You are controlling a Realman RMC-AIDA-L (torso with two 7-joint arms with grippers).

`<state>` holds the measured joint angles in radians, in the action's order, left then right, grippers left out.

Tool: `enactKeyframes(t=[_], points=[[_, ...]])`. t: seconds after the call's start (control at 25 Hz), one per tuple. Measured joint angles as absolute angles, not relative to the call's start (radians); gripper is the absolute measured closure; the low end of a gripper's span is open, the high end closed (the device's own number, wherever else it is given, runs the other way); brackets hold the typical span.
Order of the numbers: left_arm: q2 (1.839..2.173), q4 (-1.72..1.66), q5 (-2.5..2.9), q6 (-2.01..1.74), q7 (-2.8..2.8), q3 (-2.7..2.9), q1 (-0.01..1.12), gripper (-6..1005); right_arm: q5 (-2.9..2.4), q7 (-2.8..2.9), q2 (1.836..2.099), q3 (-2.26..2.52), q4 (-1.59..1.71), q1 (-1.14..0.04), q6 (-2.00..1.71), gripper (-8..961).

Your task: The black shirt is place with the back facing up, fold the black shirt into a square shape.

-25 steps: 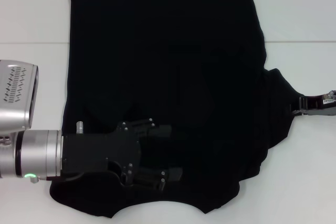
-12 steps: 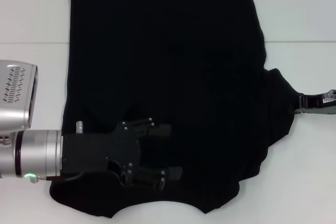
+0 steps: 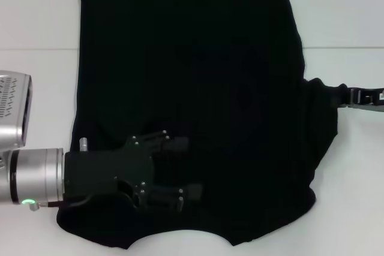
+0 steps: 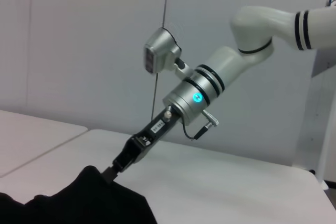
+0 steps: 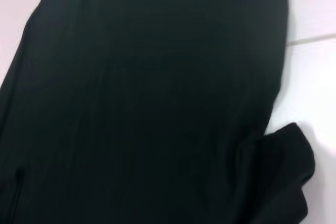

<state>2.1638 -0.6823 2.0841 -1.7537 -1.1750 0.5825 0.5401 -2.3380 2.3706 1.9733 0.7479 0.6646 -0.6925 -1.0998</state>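
Black cloth fills most of the head view: the shirt (image 3: 192, 88) lies flat on the white table (image 3: 342, 16), its long way running from near the robot to far from it. The left gripper (image 3: 180, 169) sits over the near left part of the shirt. Its fingers are spread apart and hold nothing that I can see. The right gripper (image 3: 350, 95) is at the right edge, at the sleeve (image 3: 321, 97). The sleeve looks pulled out toward it, so I think it has pinched the cloth. The rest of the shirt lies to the left of that gripper, so a fold would have to carry the sleeve that way, over the body. The right arm is the nearer one for that.

From the left wrist, I see the right arm reaching down, and its gripper (image 4: 111, 172) meets a raised bump of shirt (image 4: 79, 198). The tips are hidden in the cloth.

From the right wrist, the shirt (image 5: 142, 103) spreads wide, and the sleeve (image 5: 286, 166) sticks out onto the table (image 5: 315, 87). No fingers show here.

No boxes or bins are in sight.
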Motion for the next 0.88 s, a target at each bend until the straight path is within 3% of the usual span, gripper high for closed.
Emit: enactKeyframes(t=[0.88], points=[[2.168,-0.649,2.077,-1.772,-1.175,0.567,0.522,49,-2.331,2.300,1.956,0.674,0.688,-0.592,-1.100,951]])
